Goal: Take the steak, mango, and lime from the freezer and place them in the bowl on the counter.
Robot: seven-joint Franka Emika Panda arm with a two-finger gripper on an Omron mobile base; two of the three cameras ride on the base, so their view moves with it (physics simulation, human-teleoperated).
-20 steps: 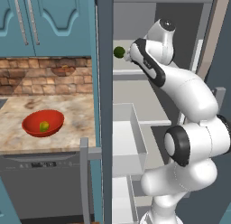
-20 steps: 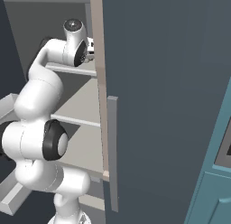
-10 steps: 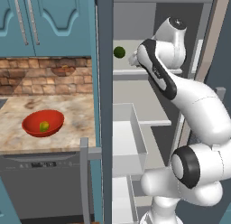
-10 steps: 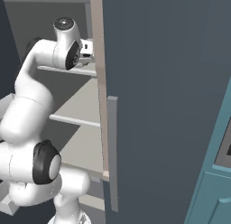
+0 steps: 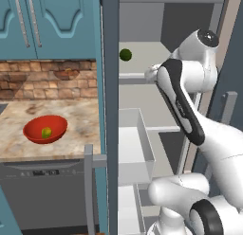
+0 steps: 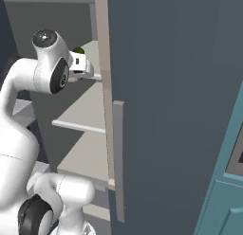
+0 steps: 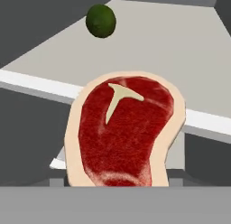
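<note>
Steak (image 7: pixel 124 133): thin flat slab, probably light, floppy and slick on its faces; best taken edge-on across the fat rim, so it neither folds nor slides. In the hand view it stands upright and very close, its lower edge running down to where the fingertips would rise. Judged to be clamped in the pincer by that lower rim, though the fingers themselves are hidden. It hangs just in front of the freezer (image 5: pixel 110 111) shelf edge. Lime (image 7: pixel 101 21) rests farther back on that shelf. Mango (image 5: pixel 46 132) lies in the bowl (image 5: pixel 34 133), on the table beside the freezer.
</note>
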